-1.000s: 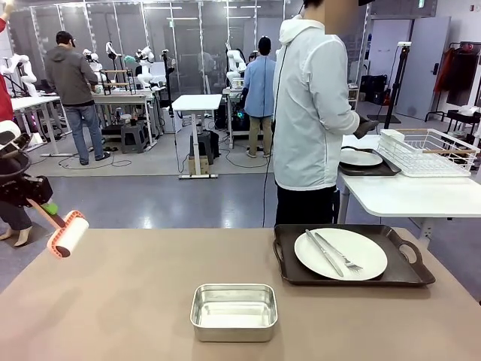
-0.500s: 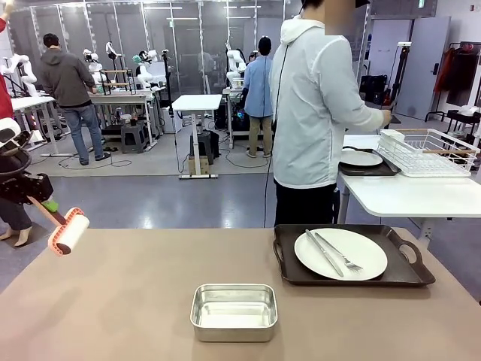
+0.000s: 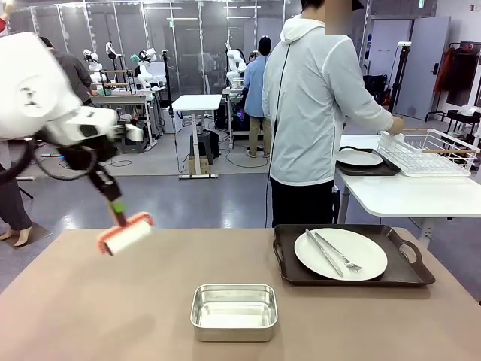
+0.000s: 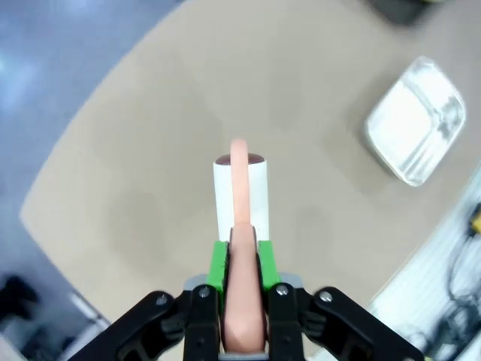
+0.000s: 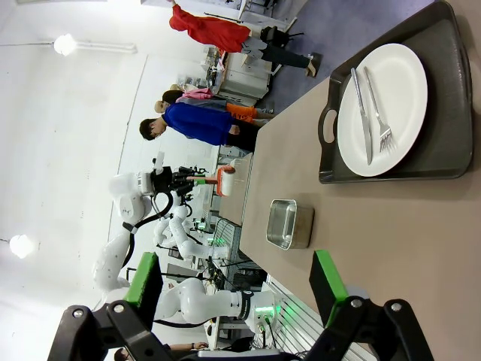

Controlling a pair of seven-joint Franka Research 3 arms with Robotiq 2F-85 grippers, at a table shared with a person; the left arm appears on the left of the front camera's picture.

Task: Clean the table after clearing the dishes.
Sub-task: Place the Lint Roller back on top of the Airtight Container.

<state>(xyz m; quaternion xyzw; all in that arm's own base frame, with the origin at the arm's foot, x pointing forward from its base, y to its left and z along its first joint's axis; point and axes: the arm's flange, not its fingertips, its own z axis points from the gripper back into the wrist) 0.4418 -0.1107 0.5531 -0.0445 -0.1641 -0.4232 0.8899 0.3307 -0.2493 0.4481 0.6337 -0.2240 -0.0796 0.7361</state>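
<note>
My left gripper (image 3: 115,201) is shut on the salmon handle of a lint roller (image 3: 125,234), holding it well above the left part of the taupe table (image 3: 113,316). In the left wrist view the gripper (image 4: 244,301) clamps the handle, and the white roller (image 4: 240,188) hangs over the tabletop. One of the dishes, a white plate (image 3: 340,253) with a knife and fork, lies on a dark tray (image 3: 289,274) at the right. My right gripper (image 5: 234,282) stands open in the air, looking along the table at that plate (image 5: 383,105).
A small steel pan (image 3: 234,310) sits near the front middle. A person (image 3: 316,113) stands at the far edge, turned to a white side table (image 3: 406,197) with a wire rack (image 3: 428,150) and another plate on a tray (image 3: 359,159).
My left arm has swung in from the left edge, carrying the roller rightward over the table. The person's hand has reached out to the wire rack.
</note>
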